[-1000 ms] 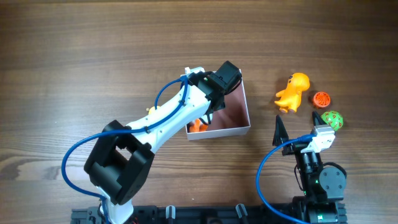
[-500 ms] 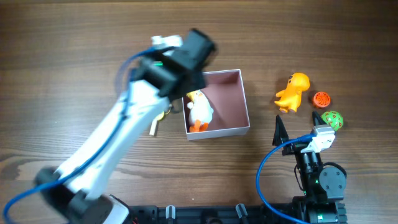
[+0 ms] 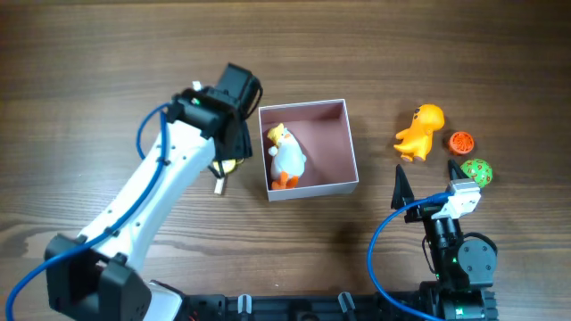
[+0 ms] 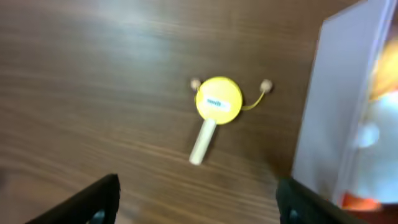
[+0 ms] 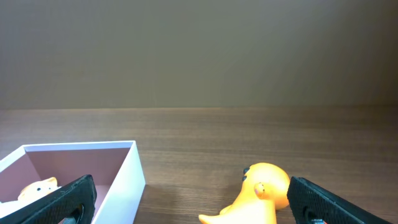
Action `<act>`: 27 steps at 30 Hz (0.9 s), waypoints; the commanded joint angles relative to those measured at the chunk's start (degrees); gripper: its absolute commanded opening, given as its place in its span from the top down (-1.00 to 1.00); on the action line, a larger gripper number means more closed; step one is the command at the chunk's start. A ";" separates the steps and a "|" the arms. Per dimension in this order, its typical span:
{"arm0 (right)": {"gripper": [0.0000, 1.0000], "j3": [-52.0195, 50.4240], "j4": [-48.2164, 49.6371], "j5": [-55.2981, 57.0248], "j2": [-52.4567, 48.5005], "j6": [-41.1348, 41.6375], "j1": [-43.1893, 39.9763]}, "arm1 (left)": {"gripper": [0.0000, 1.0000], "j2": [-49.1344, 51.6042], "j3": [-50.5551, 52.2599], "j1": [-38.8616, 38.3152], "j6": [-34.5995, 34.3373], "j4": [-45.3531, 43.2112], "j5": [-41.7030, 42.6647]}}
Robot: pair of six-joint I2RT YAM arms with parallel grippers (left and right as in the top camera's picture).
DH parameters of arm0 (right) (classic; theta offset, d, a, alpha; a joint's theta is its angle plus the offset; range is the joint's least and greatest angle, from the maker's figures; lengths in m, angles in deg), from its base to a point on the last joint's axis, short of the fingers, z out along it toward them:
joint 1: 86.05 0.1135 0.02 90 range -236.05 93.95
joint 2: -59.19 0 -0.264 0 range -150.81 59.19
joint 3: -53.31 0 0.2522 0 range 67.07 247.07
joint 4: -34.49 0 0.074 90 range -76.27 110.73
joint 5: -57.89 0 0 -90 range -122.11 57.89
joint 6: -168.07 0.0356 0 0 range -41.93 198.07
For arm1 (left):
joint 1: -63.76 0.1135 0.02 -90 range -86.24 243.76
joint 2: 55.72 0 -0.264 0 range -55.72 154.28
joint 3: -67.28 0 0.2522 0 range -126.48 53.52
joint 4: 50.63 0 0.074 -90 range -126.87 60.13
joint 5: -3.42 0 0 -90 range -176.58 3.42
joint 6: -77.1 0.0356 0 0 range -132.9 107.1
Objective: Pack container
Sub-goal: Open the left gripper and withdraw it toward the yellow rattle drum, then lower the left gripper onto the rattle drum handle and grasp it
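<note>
Left fingers are spread wide and empty, hanging over a yellow pellet drum that lies just beside the container, on its left. Right fingers are apart too, holding nothing, at the near right. I see the container mid-bench: thin white walls, dusky pink floor, a white duck along its left side, right half bare. An orange dinosaur stands apart to its right.
</note>
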 commanded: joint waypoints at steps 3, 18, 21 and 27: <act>-1.00 -0.15 0.31 -0.31 0.15 0.66 -0.17 | -0.81 0.20 11.82 0.94 3.89 -8.61 2.86; -0.99 -0.15 0.31 -0.31 0.15 0.66 -0.17 | -0.97 0.20 18.88 5.86 15.89 -17.16 12.63; -0.99 -0.15 0.31 -0.31 0.15 0.68 -0.17 | -0.97 0.20 21.20 5.86 15.87 -20.46 14.99; -0.99 -0.15 0.31 -0.31 0.15 0.66 -0.17 | -0.98 0.20 23.17 5.86 15.85 -23.23 15.19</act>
